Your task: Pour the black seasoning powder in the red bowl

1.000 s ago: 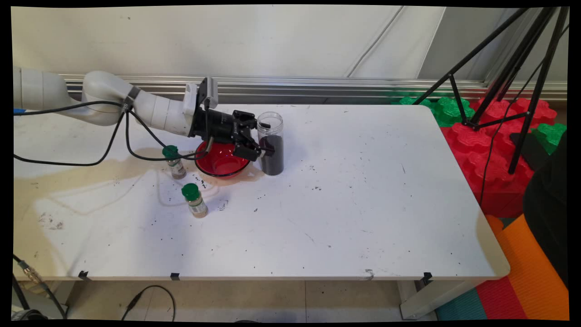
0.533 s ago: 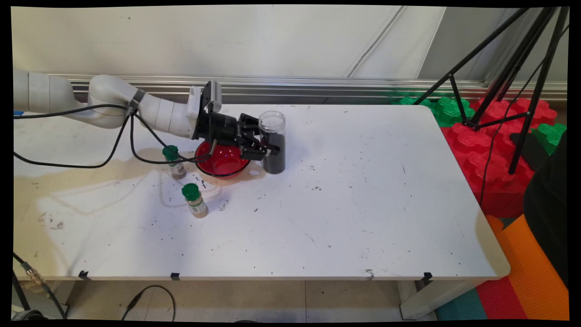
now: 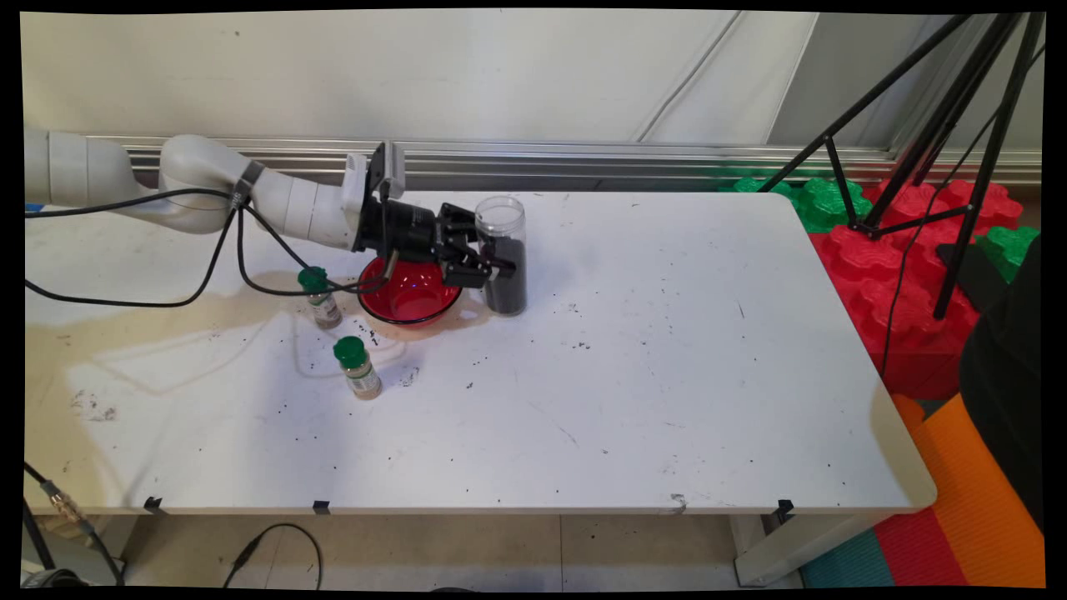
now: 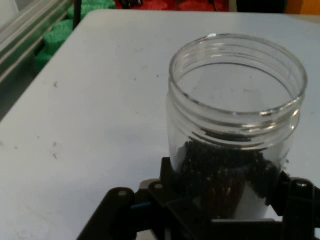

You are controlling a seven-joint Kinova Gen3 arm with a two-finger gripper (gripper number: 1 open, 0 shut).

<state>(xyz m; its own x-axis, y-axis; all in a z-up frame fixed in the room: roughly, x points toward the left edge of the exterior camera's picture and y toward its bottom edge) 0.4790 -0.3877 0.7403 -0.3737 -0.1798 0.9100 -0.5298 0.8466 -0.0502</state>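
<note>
A clear, lidless plastic jar [image 3: 503, 250], part-filled with dark grains, stands upright at the back middle of the white table [image 3: 650, 375]. My gripper [image 3: 498, 268] reaches in from the left and is shut on the jar's lower half. In the hand view the jar [image 4: 235, 125] is right of the middle, its open mouth towards the camera, and the gripper [image 4: 230, 196] clasps it on both sides at the bottom. A red bowl [image 3: 408, 293] sits just left of the jar, under my wrist.
Two small spice bottles with green caps stand left of the bowl, one [image 3: 319, 297] close beside it and one [image 3: 358, 367] nearer the front. Dark crumbs dot the table. A black tripod [image 3: 917, 150] and red and green foam blocks [image 3: 884, 275] stand past the right edge.
The gripper has closed on the jar and shifted it slightly to the right. The bowl and both bottles have stayed put.
</note>
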